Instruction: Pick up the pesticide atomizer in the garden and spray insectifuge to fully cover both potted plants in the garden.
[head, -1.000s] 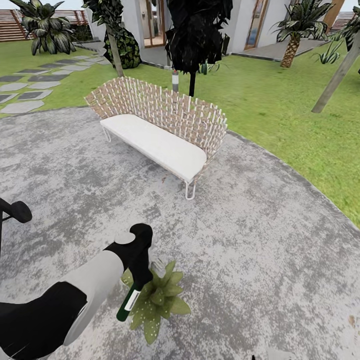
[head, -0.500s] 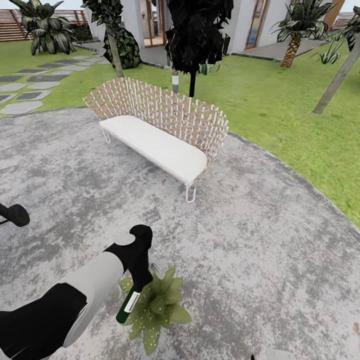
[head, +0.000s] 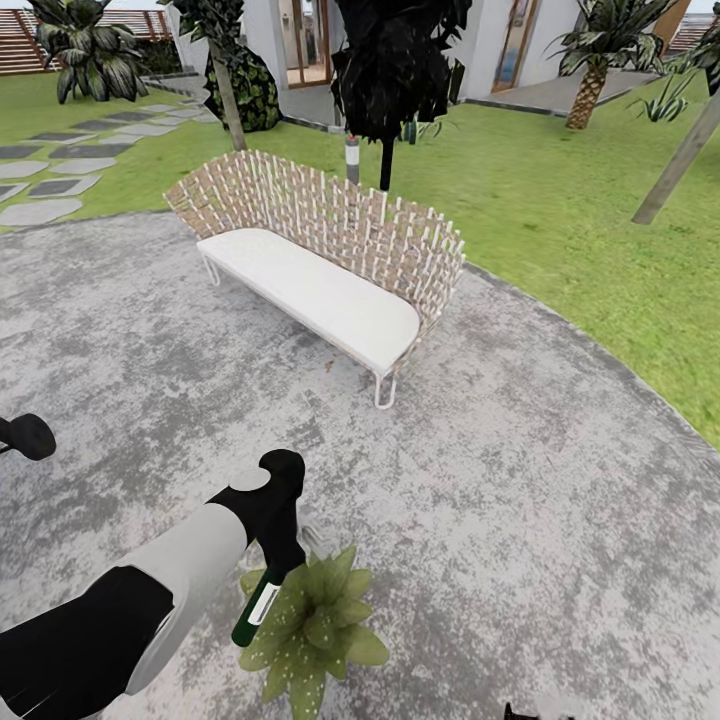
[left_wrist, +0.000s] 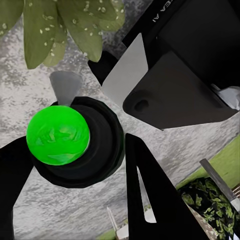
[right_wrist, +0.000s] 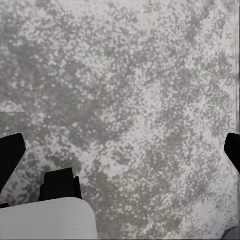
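One potted plant (head: 310, 630) on the stone patio (head: 520, 480) is being sprayed — the atomizer (head: 256, 606) is clamped in the left end effector (head: 272, 572) just above its leaves, so fuller leaf coverage is judged next.

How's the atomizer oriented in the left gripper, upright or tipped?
Tipped. In the head view the atomizer slants downward from the left gripper over the potted plant, which sits on the stone patio.

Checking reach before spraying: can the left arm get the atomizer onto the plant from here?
Probably yes. The left tool holds the atomizer right beside the plant, over its leaves, with nothing between them.
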